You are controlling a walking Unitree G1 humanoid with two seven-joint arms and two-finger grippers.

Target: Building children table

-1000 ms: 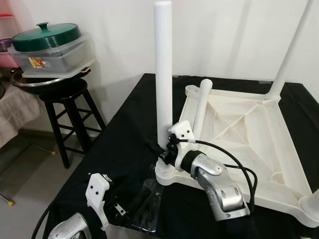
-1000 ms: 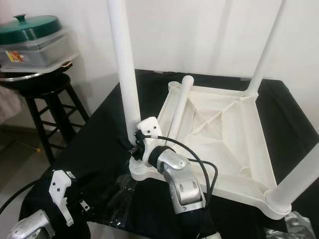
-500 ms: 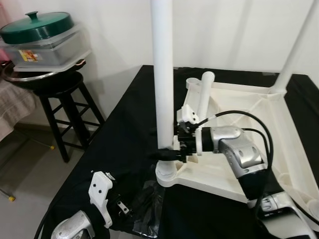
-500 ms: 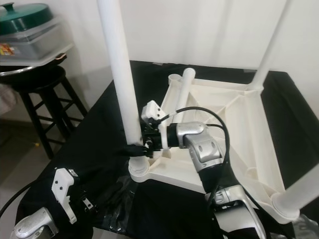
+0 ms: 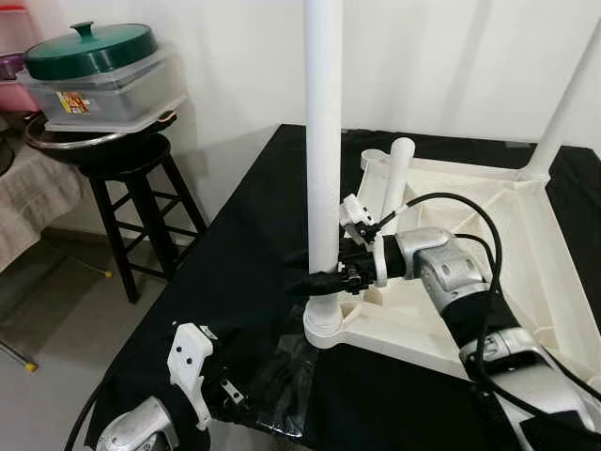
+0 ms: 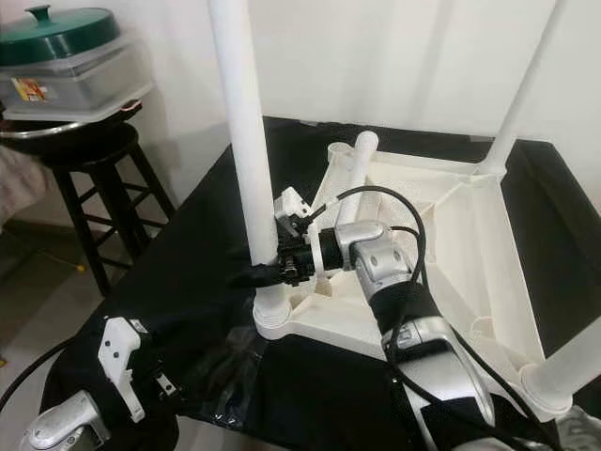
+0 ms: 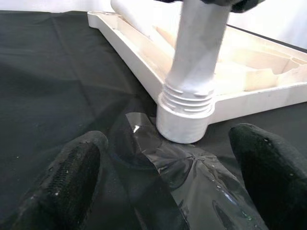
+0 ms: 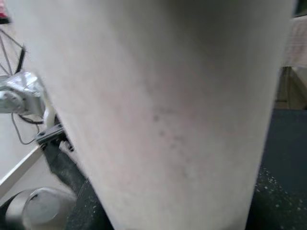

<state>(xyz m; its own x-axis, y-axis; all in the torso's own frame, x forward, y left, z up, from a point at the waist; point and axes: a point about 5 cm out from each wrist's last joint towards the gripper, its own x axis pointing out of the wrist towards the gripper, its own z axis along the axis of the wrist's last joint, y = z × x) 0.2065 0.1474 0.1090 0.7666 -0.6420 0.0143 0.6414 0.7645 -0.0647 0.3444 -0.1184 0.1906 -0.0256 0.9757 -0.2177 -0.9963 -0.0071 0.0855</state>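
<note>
A white plastic tabletop (image 5: 488, 244) lies upside down on the black cloth. One white leg (image 5: 323, 141) stands upright in its near-left corner socket (image 7: 184, 117). My right gripper (image 5: 317, 279) is shut on this leg just above the socket, and the leg's surface (image 8: 158, 110) sits right against the wrist camera. A loose leg (image 5: 397, 177) rests inside the tabletop. Two more legs stand at the far-right (image 5: 563, 103) and near-right (image 6: 573, 362) corners. My left gripper (image 7: 165, 158) is open, low over the cloth, facing the socket with nothing between its fingers (image 7: 62, 187).
A crumpled clear plastic film (image 5: 282, 376) lies on the cloth in front of the socket. Left of the table stands a black stool (image 5: 131, 188) carrying a pan and a container with a green lid (image 5: 89, 52). The table's left edge (image 5: 188, 272) drops to the floor.
My right forearm has swung from the near side round to the right while the gripper stays on the leg's base. The head view has shifted slightly. The left arm is unmoved.
</note>
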